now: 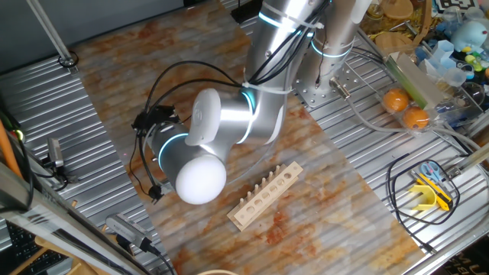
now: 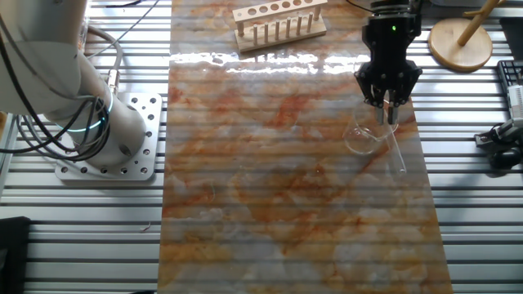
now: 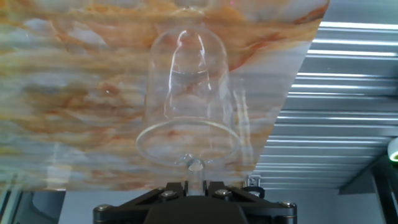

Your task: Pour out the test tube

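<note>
My black gripper (image 2: 385, 104) hangs fingers-down over the right side of the marbled board. It is shut on the test tube (image 3: 194, 167), a thin clear tube that pokes out between my fingers (image 3: 214, 186). The tube's end sits at the near rim of the clear glass beaker (image 3: 186, 93), which stands upright on the board just below my hand. The beaker also shows in the other fixed view (image 2: 362, 137). There the tube is a pale sliver under my fingertips. In one fixed view the arm hides most of my gripper, and all of the tube and the beaker.
A pale wooden rack (image 2: 278, 23) stands on the board and also shows in one fixed view (image 1: 266, 195). A faint thin streak (image 2: 397, 159) lies right of the beaker; I cannot tell what it is. Ribbed metal table (image 2: 474, 212) surrounds the board. A wooden stand (image 2: 462, 41) is nearby.
</note>
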Controlling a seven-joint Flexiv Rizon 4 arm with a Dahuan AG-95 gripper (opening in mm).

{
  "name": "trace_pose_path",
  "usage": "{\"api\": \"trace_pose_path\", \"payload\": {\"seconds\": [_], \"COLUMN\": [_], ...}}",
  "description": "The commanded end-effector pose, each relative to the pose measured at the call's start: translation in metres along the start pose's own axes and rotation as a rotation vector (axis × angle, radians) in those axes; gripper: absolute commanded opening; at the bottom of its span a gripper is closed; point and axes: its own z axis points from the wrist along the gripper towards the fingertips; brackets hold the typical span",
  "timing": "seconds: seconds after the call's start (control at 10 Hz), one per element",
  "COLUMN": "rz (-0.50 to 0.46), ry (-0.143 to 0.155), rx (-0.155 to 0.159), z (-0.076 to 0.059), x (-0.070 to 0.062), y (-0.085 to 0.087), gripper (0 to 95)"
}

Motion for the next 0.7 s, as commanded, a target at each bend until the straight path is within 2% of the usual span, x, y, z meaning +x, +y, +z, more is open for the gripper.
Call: {"api": "trace_pose_path", "payload": {"seconds": [0.1, 0.6, 0.7], "rz": [-0.01, -0.021, -0.023], "ry": [0.011, 0.03, 0.041], "rx": [0.004, 0.008, 0.011], "z": [0.0009, 0.0018, 0.002], "x": [0.0016, 0.0028, 0.0032], "y": [-0.0001, -0.0004, -0.0005], "gripper": [0.0, 0.0, 0.0]}}
